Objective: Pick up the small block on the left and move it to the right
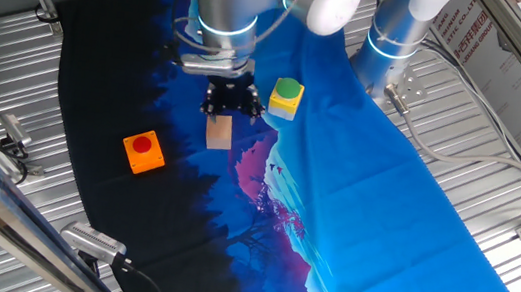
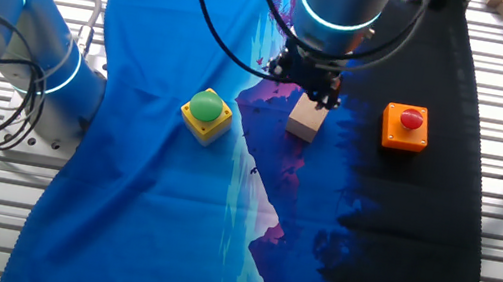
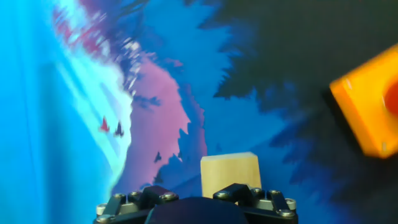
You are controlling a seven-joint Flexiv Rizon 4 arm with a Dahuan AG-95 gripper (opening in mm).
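Note:
The small block [image 1: 219, 132] is a plain tan wooden cube, also seen in the other fixed view [image 2: 306, 121] and in the hand view [image 3: 230, 175]. My gripper [image 1: 226, 111] hangs straight down over it and its dark fingers are open above the block, which rests on the cloth. In the hand view the block shows beyond my fingers [image 3: 233, 191], on the cloth. The block is between the orange block with the red button [image 1: 144, 151] and the yellow block with the green button [image 1: 286, 98].
A blue and black printed cloth [image 1: 373, 211] covers the slatted metal table [image 1: 9, 63]. The arm's base [image 1: 395, 43] stands at the back of it. Clamps and cables [image 1: 92, 241] lie along the near left edge.

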